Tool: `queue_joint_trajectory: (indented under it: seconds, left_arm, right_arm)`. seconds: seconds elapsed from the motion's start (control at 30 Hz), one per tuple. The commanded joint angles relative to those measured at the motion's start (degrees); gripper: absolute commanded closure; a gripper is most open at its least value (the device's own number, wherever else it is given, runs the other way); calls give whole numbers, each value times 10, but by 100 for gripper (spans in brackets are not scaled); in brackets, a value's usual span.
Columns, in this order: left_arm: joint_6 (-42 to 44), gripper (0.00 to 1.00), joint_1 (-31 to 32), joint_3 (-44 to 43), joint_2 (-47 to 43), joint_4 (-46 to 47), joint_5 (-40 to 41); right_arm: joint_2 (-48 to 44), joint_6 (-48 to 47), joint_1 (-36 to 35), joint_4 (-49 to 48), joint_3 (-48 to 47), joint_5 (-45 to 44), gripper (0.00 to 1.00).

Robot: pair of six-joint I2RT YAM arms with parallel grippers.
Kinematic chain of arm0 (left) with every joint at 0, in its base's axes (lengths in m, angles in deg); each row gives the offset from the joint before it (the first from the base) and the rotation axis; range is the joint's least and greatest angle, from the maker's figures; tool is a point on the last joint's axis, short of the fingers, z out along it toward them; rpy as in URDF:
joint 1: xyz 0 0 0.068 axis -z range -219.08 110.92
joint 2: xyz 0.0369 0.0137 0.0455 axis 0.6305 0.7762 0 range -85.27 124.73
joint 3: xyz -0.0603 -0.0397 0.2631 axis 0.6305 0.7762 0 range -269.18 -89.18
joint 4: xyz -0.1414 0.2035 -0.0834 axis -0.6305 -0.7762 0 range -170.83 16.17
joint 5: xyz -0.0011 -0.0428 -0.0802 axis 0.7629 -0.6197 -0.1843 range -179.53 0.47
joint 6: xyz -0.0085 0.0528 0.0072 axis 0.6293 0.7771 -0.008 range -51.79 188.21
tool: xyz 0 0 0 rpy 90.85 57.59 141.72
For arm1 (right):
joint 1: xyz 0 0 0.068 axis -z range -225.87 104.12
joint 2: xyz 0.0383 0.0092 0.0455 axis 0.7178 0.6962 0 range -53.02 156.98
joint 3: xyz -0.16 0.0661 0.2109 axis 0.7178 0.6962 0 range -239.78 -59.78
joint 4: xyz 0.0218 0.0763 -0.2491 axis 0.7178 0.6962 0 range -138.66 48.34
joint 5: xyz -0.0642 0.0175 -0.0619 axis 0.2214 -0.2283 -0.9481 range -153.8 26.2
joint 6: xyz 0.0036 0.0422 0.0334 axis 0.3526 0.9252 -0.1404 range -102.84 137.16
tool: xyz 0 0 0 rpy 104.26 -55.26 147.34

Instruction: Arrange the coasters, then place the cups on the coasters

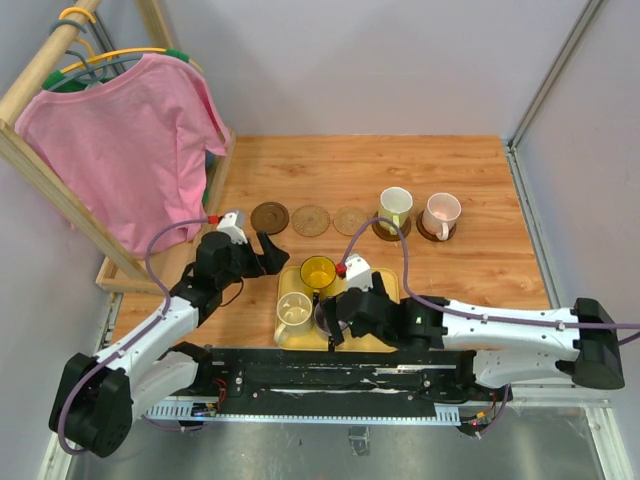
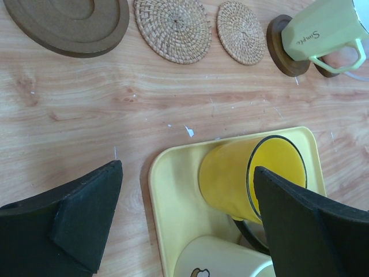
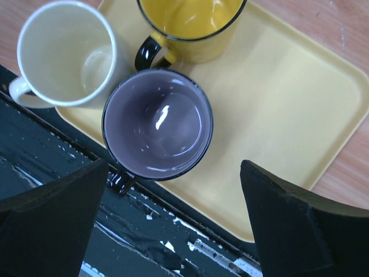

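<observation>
Tray fills most of the right wrist view and sits low centre in the top view, on the wood table. Pink T-shirt is upper left, on a green-tipped hanger hung from the wood rack. Yellow hanger is on the same bar, in the top left corner. Rack base is at the table's left edge. Grey walls are behind and to the right.

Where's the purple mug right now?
In the right wrist view, the purple mug stands at the yellow tray's near edge, beside the cream mug and yellow mug.
</observation>
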State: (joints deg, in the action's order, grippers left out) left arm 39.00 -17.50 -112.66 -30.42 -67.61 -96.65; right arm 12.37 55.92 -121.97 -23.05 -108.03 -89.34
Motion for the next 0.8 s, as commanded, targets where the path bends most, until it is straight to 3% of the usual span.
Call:
queue_joint_trajectory:
  seconds: [0.0, 0.57, 0.77]
  left_arm:
    - [-12, 0, 8, 14, -18, 3, 3]
    - [-27, 0, 11, 47, -51, 10, 2]
    - [-30, 0, 12, 51, -51, 15, -1]
  right_arm:
    - [32, 70, -52, 48, -14, -71, 2]
    - [147, 116, -99, 121, -81, -89, 2]
    - [181, 181, -99, 205, -102, -101, 2]
